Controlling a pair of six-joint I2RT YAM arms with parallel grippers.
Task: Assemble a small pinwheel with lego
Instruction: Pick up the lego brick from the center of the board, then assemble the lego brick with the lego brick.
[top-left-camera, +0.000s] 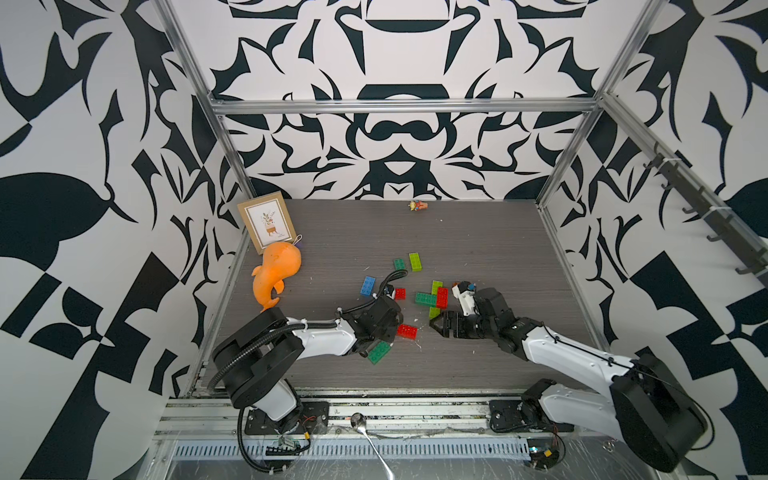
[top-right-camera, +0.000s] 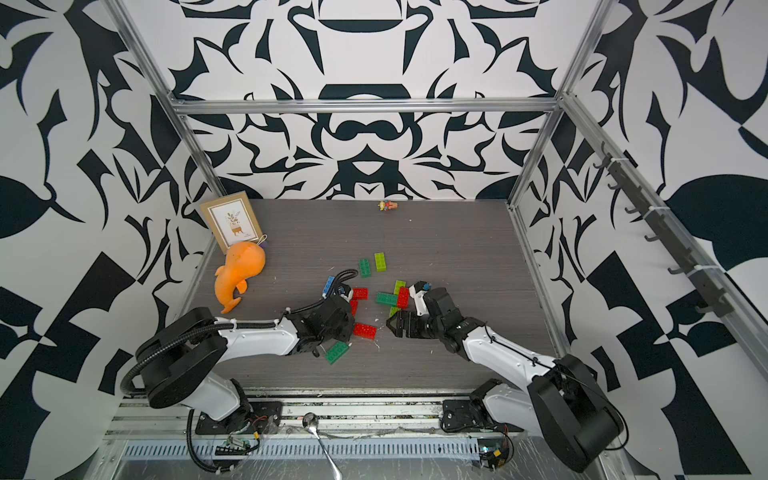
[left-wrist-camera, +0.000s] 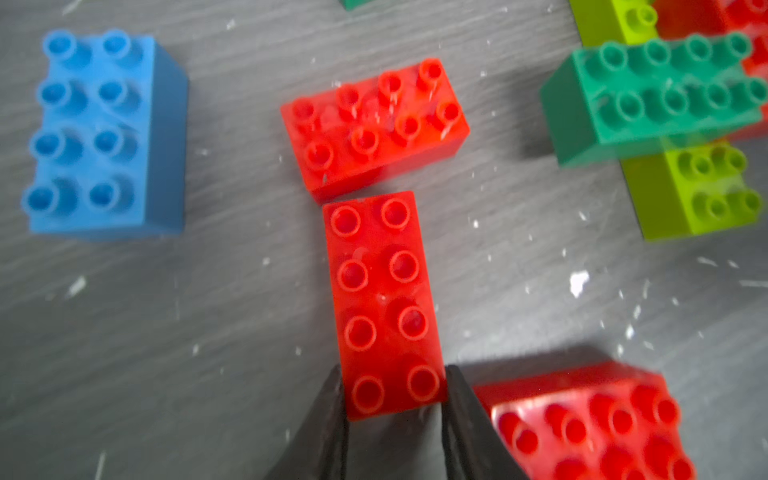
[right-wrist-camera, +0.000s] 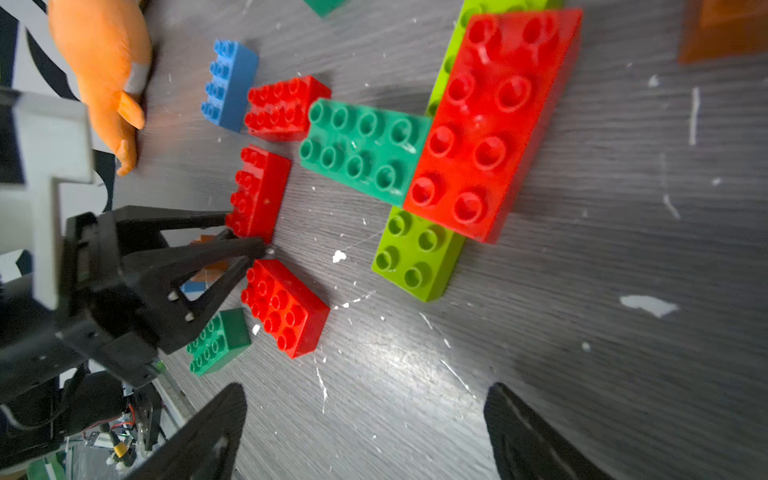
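Observation:
My left gripper (left-wrist-camera: 395, 390) is shut on the near end of a red lego brick (left-wrist-camera: 382, 303) that lies flat on the table, one finger against each long side. The right wrist view shows that grip (right-wrist-camera: 245, 230) too. Touching the brick's far end is a second red brick (left-wrist-camera: 374, 124), and a third (left-wrist-camera: 590, 424) sits beside the jaws. A blue brick (top-left-camera: 368, 286) lies further left. The partial pinwheel has a lime brick (top-left-camera: 436, 286) underneath, with a dark green one (top-left-camera: 424, 298) and a red one (top-left-camera: 442, 297) on top. My right gripper (right-wrist-camera: 365, 395) hovers open and empty in front of it.
Loose dark green (top-left-camera: 399, 264) and lime (top-left-camera: 414, 262) bricks lie further back, and another green one (top-left-camera: 378, 352) sits under the left wrist. An orange plush whale (top-left-camera: 276, 274) and a framed card (top-left-camera: 267, 224) stand at the left wall, with a small figurine (top-left-camera: 417, 205) at the back.

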